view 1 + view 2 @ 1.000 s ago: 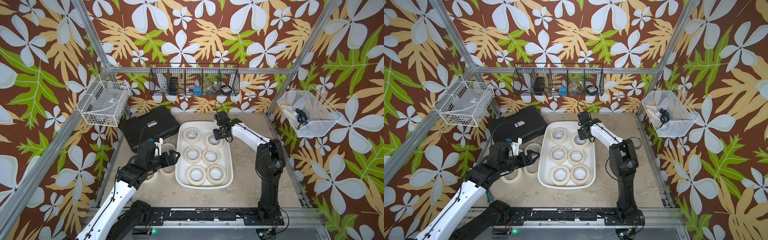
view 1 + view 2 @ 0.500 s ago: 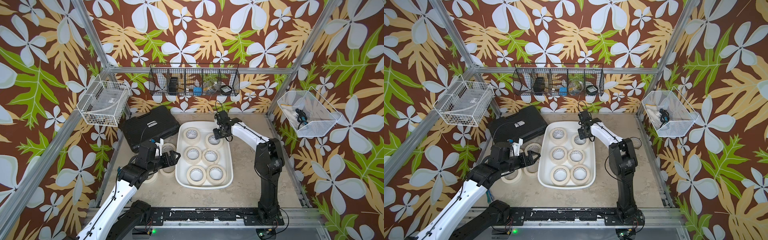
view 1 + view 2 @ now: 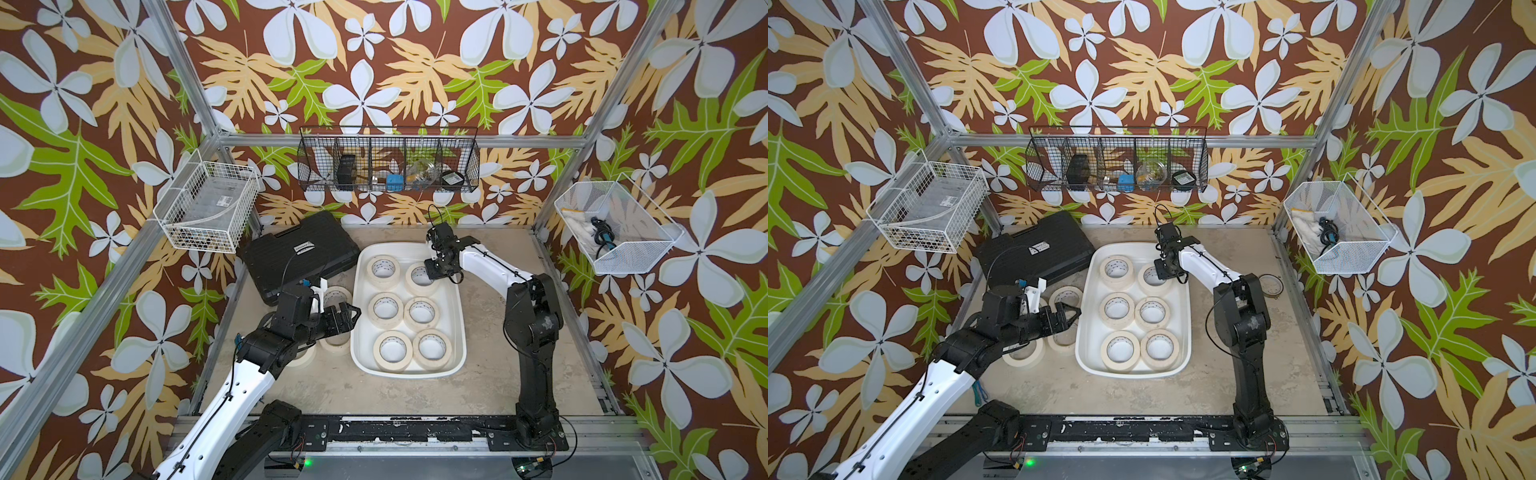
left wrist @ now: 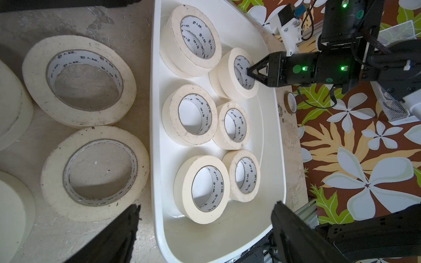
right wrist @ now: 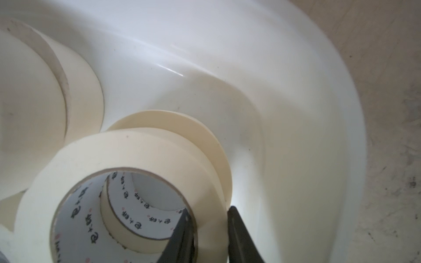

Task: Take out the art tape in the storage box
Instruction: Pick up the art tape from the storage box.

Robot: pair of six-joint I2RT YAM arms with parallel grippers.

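Observation:
The white storage box (image 3: 457, 332) (image 3: 1082, 332) lies mid-table with several cream art tape rolls (image 3: 386, 309) in it. My right gripper (image 3: 432, 272) (image 5: 209, 225) is down at the box's far right corner. It is shut on the wall of the top roll (image 3: 417, 279) (image 4: 237, 75) (image 5: 127, 164), one finger inside the core and one outside. That roll rests slightly offset on another roll (image 5: 182, 127). My left gripper (image 3: 349, 316) (image 4: 206, 205) hovers open at the box's left rim (image 4: 155, 113), holding nothing. More rolls (image 3: 1067, 296) (image 4: 79, 79) lie on the table left of the box.
A black hard case (image 3: 299, 253) lies behind the loose rolls at the back left. A thin brownish ring (image 3: 1269, 285) lies on the table right of the box. Wire baskets hang on the left wall (image 3: 208, 216), back wall (image 3: 386, 162) and right wall (image 3: 615, 228).
My right gripper's jaws have closed onto the wall of the far right roll. The left arm has stayed where it was.

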